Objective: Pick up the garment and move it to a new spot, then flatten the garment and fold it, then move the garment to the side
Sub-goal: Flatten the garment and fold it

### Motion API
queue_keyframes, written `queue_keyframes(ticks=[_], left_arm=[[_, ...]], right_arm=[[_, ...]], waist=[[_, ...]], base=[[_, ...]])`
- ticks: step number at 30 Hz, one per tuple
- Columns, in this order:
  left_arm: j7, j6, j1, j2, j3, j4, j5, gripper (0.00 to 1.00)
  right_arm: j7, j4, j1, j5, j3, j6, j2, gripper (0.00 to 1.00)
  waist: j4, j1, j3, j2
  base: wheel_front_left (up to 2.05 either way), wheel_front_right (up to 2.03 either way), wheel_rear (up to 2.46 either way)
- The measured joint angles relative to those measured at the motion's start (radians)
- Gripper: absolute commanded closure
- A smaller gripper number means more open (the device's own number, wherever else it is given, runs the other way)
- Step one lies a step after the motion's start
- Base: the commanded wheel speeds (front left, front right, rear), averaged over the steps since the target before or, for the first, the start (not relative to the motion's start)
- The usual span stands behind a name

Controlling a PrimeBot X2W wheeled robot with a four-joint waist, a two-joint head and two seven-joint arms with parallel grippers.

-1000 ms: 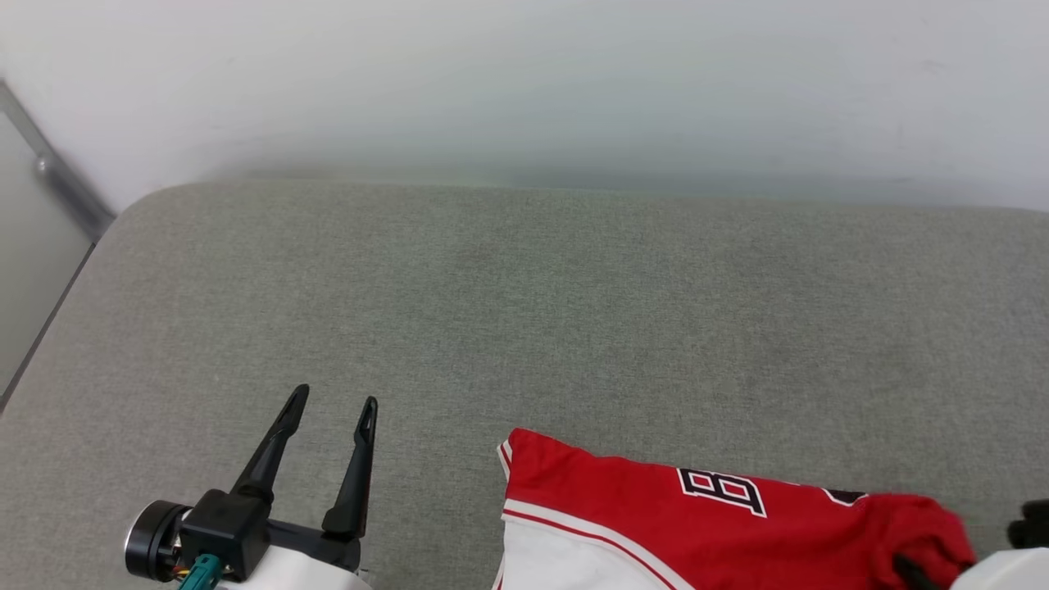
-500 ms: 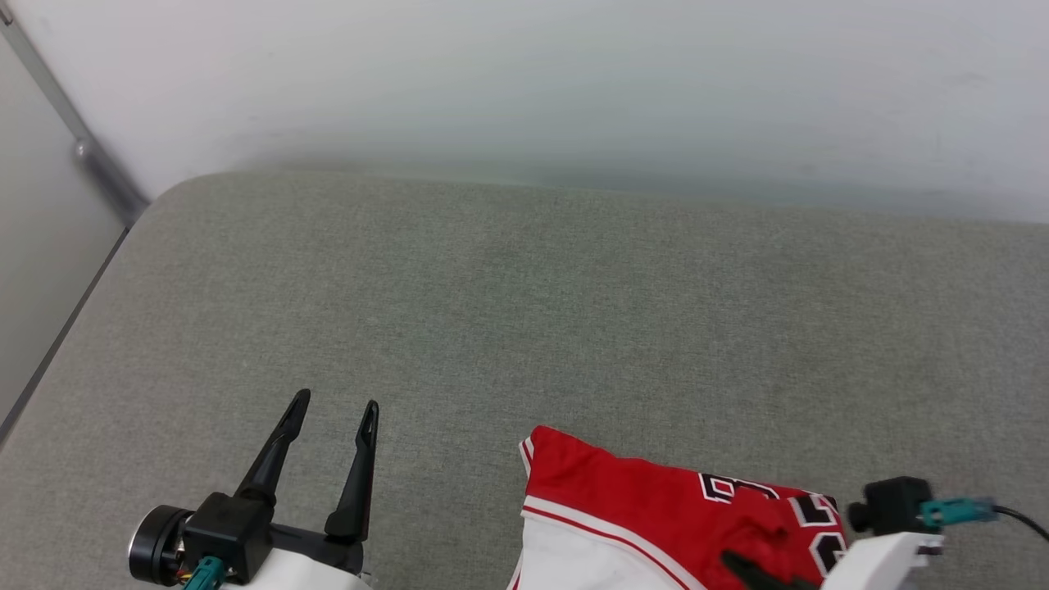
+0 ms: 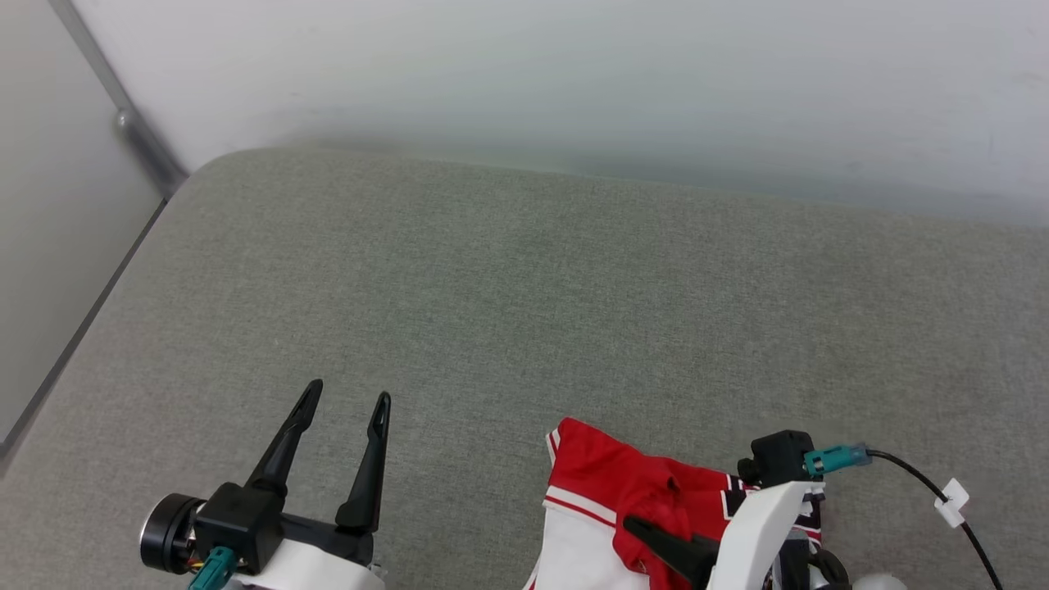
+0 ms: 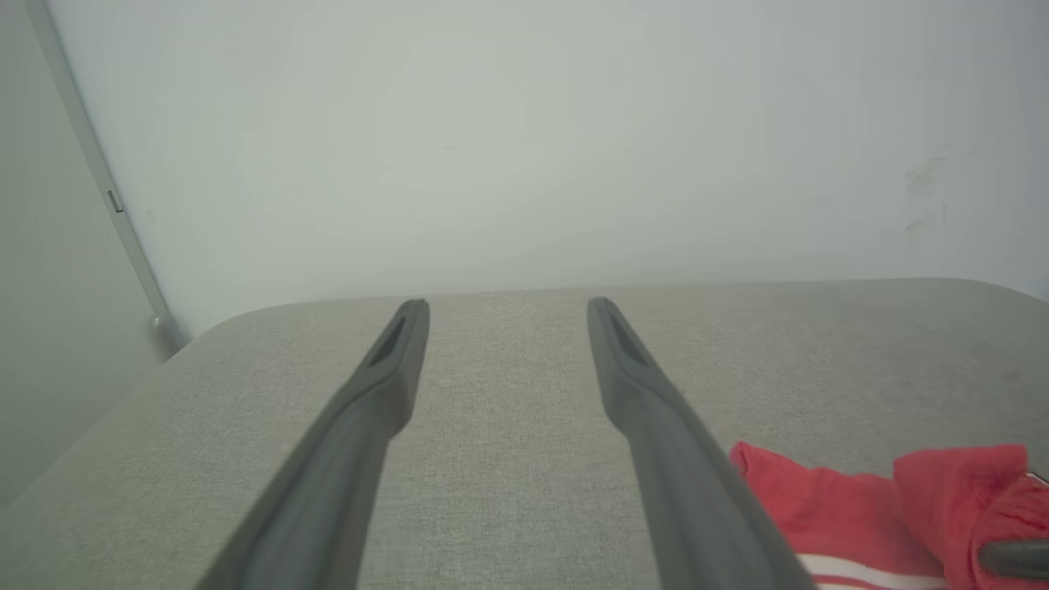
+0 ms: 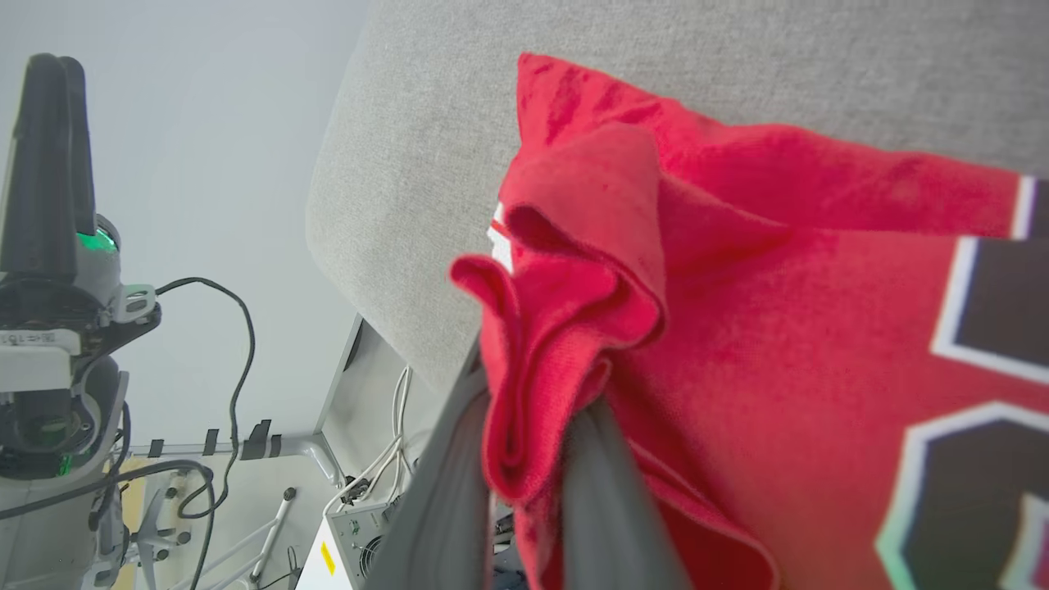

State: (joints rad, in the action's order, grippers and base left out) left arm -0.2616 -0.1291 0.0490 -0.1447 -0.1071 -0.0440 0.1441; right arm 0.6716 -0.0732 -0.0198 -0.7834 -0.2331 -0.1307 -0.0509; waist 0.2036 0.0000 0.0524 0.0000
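The garment [image 3: 602, 471], a red jersey with white panels and black print, lies bunched at the near edge of the grey table [image 3: 524, 311]. My right gripper [image 3: 656, 537] reaches in from the lower right and is shut on a fold of its red fabric. In the right wrist view the two fingers [image 5: 602, 492] pinch a gathered red edge of the garment [image 5: 778, 328], lifted above the rest. My left gripper [image 3: 346, 397] hovers open and empty to the left of the jersey, apart from it. In the left wrist view, the left gripper [image 4: 506, 307] is open over bare table, with the garment [image 4: 819, 500] at lower right.
A white wall rises behind the table [image 4: 508, 492]. The table's left edge [image 3: 98, 303] drops to a grey floor strip. A black cable with a teal plug [image 3: 836, 459] trails from my right wrist. Cables and a metal frame [image 5: 270, 447] lie below the table's edge.
The head camera has shifted. My right gripper has carried its pinched red edge leftwards over the jersey, so the cloth is now doubled and narrower. The left gripper stays open and still.
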Motion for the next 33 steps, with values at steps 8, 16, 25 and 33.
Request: queue_keyframes(ticks=[8,16,25,33], left_arm=[[0.000,0.000,-0.002,0.001,0.005,0.007,0.000,0.00],[0.000,0.000,0.000,0.002,0.012,0.011,0.000,0.00],[0.000,0.000,0.003,0.003,0.010,0.000,0.000,0.00],[0.000,0.000,-0.002,0.005,0.006,-0.009,0.000,0.00]], right_arm=[[-0.092,-0.161,-0.086,-0.072,-0.087,0.000,0.000,0.00],[-0.126,-0.161,-0.132,-0.144,-0.164,0.000,0.001,0.00],[-0.187,-0.094,-0.213,0.208,-0.057,0.000,-0.002,0.00],[-0.363,0.032,-0.240,0.503,0.044,0.000,-0.157,0.00]], waist=[[0.031,0.0000,0.006,0.0000],[0.013,0.0000,-0.005,0.0000],[-0.026,0.0000,-0.016,0.0000],[-0.061,-0.0001,-0.010,0.0000]], base=[[0.00,0.00,0.00],[0.00,0.00,0.00],[0.00,0.00,0.00],[0.00,0.00,0.00]])
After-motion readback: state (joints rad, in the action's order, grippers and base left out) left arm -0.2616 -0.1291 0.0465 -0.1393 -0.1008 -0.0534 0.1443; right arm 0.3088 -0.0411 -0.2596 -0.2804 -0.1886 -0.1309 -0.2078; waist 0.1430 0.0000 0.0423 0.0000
